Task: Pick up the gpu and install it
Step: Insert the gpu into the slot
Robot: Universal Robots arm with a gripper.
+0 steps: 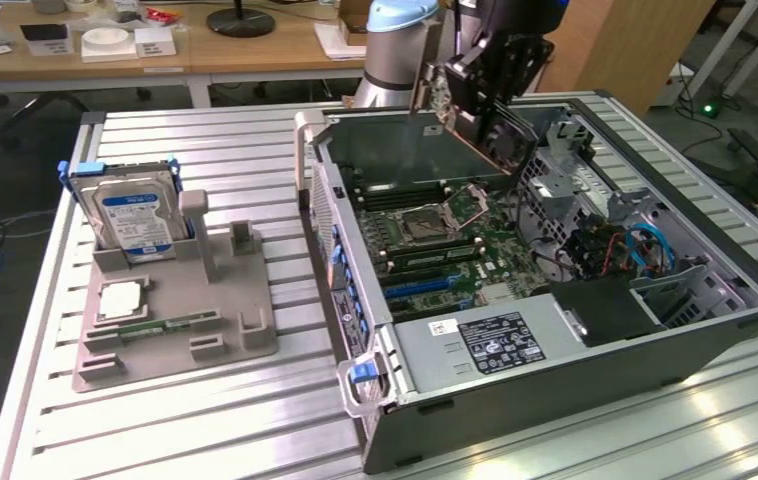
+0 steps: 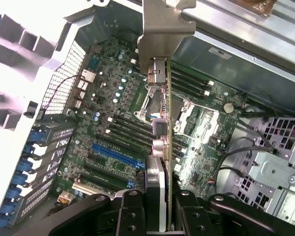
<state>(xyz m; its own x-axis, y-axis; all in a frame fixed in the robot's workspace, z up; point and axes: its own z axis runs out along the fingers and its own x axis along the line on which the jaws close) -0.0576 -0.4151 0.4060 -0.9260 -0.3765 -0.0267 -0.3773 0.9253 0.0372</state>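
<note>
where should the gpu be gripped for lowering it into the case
Probably by its upper edge, from above, pinching the two flat faces, as the gripper does now. The gpu is thin and flat and hangs below the gripper over the motherboard, so its lower edge and metal bracket stay free.

You've got a black gpu with a silvery bracket, held in black fingers. Motherboard is green with black slots and one bright blue slot. Case is dark grey; power supply label black with white print; cables blue. At the exterior view's left: silver hard drive with a blue-white label, on a plain grey holder. Surface is silvery with parallel ribbed stripes.
</note>
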